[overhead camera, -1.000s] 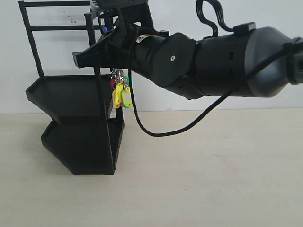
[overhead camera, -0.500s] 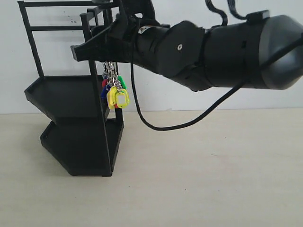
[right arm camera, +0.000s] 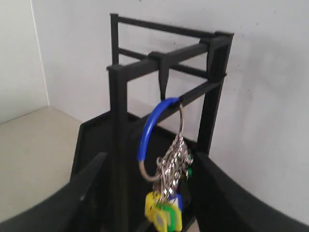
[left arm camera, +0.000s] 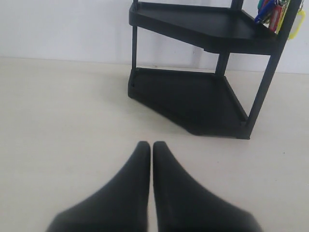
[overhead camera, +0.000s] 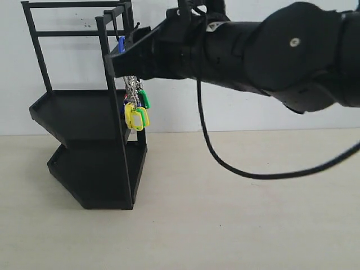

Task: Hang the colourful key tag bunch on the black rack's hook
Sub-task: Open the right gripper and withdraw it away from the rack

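Note:
The colourful key tag bunch (right arm camera: 166, 208) hangs by its blue loop (right arm camera: 150, 128) from the thin hook (right arm camera: 163, 79) under the black rack's (overhead camera: 84, 121) top rail. My right gripper (right arm camera: 152, 159) is open, with one finger on each side of the bunch and neither touching it. In the exterior view the yellow and green tags (overhead camera: 136, 112) dangle beside the rack's front upright, just below the right gripper (overhead camera: 119, 59). The left gripper (left arm camera: 152, 145) is shut on nothing, low over the table, facing the rack (left arm camera: 203, 96). The tags (left arm camera: 277, 12) show at that view's edge.
The rack stands against a white wall (overhead camera: 225, 112) on a pale tabletop (overhead camera: 225, 214). A black cable (overhead camera: 225, 163) droops from the right arm (overhead camera: 270, 50), which spans the top of the exterior view.
The right gripper has drawn back to the right from the rack. The bunch moved slightly left at the hook, then stayed hanging there, still swaying slightly.

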Robot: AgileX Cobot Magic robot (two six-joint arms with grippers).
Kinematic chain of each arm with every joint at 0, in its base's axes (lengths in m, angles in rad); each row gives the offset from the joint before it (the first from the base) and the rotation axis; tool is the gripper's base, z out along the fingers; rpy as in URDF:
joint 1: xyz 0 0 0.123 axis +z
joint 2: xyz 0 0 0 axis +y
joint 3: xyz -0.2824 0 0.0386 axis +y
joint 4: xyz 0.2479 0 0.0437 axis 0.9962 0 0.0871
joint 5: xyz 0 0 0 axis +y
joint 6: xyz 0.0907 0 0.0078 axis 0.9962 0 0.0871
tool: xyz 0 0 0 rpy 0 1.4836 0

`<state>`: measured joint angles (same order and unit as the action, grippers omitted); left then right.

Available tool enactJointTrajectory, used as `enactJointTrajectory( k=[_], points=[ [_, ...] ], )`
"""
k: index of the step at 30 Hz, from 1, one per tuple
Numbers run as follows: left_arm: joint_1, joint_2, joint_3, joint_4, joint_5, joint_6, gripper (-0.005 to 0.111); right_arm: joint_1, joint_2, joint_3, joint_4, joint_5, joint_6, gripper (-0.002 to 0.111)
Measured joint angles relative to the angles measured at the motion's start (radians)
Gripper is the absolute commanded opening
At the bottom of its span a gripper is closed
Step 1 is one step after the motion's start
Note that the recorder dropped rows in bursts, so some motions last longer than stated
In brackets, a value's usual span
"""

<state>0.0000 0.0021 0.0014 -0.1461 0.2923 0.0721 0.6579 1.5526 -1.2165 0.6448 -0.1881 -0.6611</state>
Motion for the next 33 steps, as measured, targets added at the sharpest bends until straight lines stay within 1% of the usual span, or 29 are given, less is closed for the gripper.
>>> enactJointTrajectory(
  k=[2,3,4,5,6,9,11,13,15,17,26,29,33],
  points=[
    [0.0,0.0,0.0,0.0,0.0,0.0,0.004,0.0,-0.064,0.067,0.052,0.081,0.002,0.046],
    [0.0,0.0,0.0,0.0,0.0,0.0,0.004,0.0,-0.088,0.089,0.072,0.108,0.004,0.034],
    [0.0,0.0,0.0,0.0,0.0,0.0,0.004,0.0,-0.143,0.132,0.096,0.181,0.024,0.027],
    [0.0,0.0,0.0,0.0,0.0,0.0,0.004,0.0,-0.167,0.15,0.099,0.209,0.036,0.008],
    [0.0,0.0,0.0,0.0,0.0,0.0,0.004,0.0,-0.234,0.199,0.102,0.262,0.063,0.0],
    [0.0,0.0,0.0,0.0,0.0,0.0,0.004,0.0,-0.378,0.309,0.12,0.355,0.161,0.0],
    [0.0,0.0,0.0,0.0,0.0,0.0,0.004,0.0,-0.449,0.354,0.122,0.473,0.199,0.0],
    [0.0,0.0,0.0,0.0,0.0,0.0,0.004,0.0,-0.496,0.363,0.124,0.614,0.211,0.0],
    [0.0,0.0,0.0,0.0,0.0,0.0,0.004,0.0,-0.524,0.365,0.124,0.717,0.218,0.0],
    [0.0,0.0,0.0,0.0,0.0,0.0,0.004,0.0,-0.534,0.365,0.124,0.762,0.218,0.0],
    [0.0,0.0,0.0,0.0,0.0,0.0,0.004,0.0,-0.536,0.365,0.122,0.752,0.22,0.0],
    [0.0,0.0,0.0,0.0,0.0,0.0,0.004,0.0,-0.538,0.37,0.092,0.739,0.211,0.0],
    [0.0,0.0,0.0,0.0,0.0,0.0,0.004,0.0,-0.595,0.482,0.086,0.636,0.204,0.0]
  ],
)
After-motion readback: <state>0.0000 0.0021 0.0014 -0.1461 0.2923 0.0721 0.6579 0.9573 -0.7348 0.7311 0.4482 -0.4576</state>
